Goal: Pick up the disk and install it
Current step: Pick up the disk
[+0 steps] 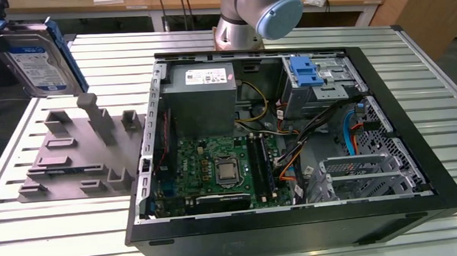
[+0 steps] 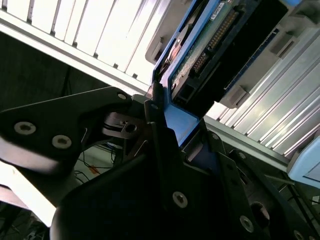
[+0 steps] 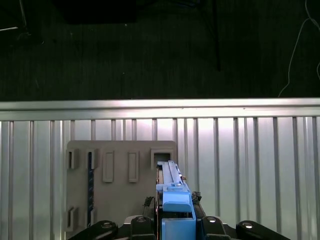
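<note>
disk (image 1: 36,61): held aloft, apart from grey holder (image 1: 68,169), at ten o'clock of open computer case (image 1: 295,235) in exterior view. gripper (image 2: 180,127): clamped on disk's blue frame. pick-up done; installation in case outstanding.

slatted metal table (image 1: 422,61) with grey slotted holder (image 1: 68,169) beside open black computer case (image 1: 295,228)

The disk (image 1: 34,60), silver-grey with a white-and-blue label and blue frame, is held upright above the worktop (image 1: 64,239) at the exterior view's far left.
</note>
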You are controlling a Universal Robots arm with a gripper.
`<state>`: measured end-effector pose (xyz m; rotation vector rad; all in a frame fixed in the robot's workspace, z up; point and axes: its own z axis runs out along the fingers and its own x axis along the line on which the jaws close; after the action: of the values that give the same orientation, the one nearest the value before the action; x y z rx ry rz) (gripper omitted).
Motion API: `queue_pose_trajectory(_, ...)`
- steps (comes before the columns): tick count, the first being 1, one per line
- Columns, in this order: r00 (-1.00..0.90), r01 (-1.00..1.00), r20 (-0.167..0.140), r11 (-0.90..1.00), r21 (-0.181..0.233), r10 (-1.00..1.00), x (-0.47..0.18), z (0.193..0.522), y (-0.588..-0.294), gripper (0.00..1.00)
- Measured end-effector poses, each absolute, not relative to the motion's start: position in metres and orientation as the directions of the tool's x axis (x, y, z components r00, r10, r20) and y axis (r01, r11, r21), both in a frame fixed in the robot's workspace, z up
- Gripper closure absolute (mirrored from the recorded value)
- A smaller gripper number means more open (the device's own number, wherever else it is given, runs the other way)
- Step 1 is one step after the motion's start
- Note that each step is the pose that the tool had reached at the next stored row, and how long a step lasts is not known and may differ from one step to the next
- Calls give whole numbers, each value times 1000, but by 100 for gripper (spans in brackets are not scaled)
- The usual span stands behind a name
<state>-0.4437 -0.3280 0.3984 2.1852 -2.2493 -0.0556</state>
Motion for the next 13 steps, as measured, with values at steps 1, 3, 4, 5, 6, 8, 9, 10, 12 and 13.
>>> queue_pose_trajectory(1,-29,-999,-21,29,29,-999,-444,400,-328,64)
queue_pose_trajectory(3,-29,-999,-21,29,29,-999,-444,404,-328,64)
queue_pose_trajectory(4,-29,-999,-21,29,29,-999,-444,407,-328,64)
queue_pose_trajectory(5,-29,-999,-21,29,29,-999,-444,409,-328,64)
queue_pose_trajectory(6,-29,-999,-21,29,29,-999,-444,411,-328,64)
queue_pose_trajectory(8,-29,-999,-21,29,29,-999,-444,416,-328,64)
queue_pose_trajectory(9,-29,-999,-21,29,29,-999,-444,418,-328,64)
queue_pose_trajectory(10,-29,-999,-21,29,29,-999,-444,420,-328,64)
queue_pose_trajectory(12,-29,-999,-21,29,29,-999,-444,424,-328,64)
queue_pose_trajectory(13,-29,-999,-21,29,29,-999,-444,426,-328,64)
